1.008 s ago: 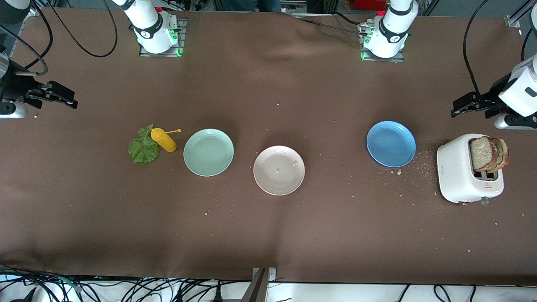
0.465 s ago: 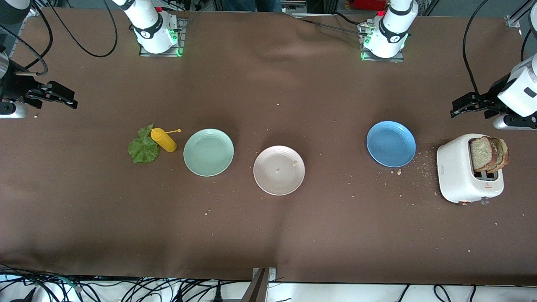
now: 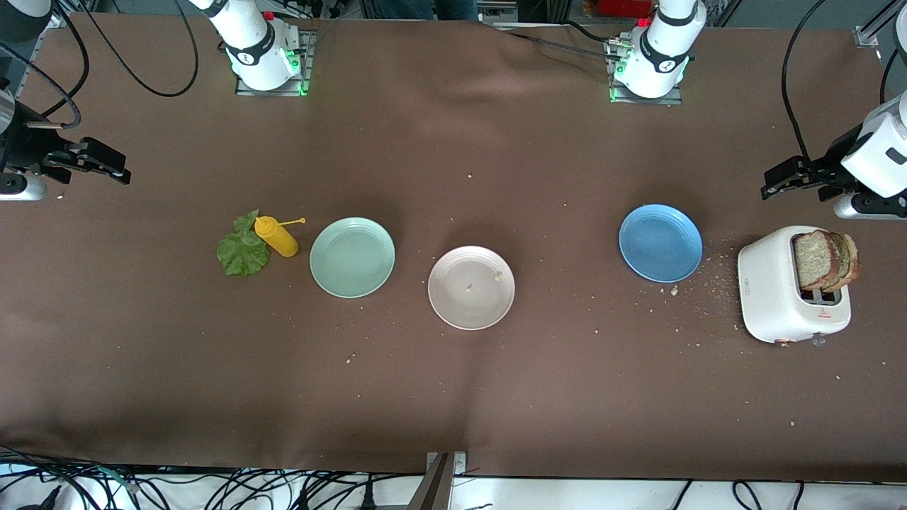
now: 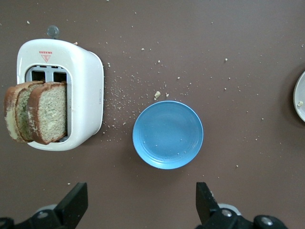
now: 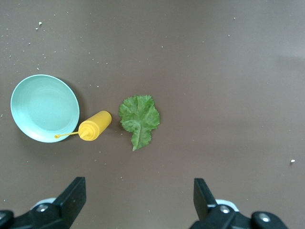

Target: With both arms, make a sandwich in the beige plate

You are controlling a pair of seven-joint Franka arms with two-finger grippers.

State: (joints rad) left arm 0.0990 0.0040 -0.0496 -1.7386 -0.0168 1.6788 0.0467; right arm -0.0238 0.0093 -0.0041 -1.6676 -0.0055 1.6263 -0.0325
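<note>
The beige plate sits bare mid-table; its edge shows in the left wrist view. Two bread slices stand in a white toaster at the left arm's end, also seen in the left wrist view. A green lettuce leaf lies toward the right arm's end, also in the right wrist view. My left gripper is open and empty, up in the air beside the toaster. My right gripper is open and empty, raised over bare cloth.
A mint-green plate and a yellow squeeze bottle lie beside the lettuce. A blue plate sits between the beige plate and the toaster. Crumbs are scattered on the brown cloth.
</note>
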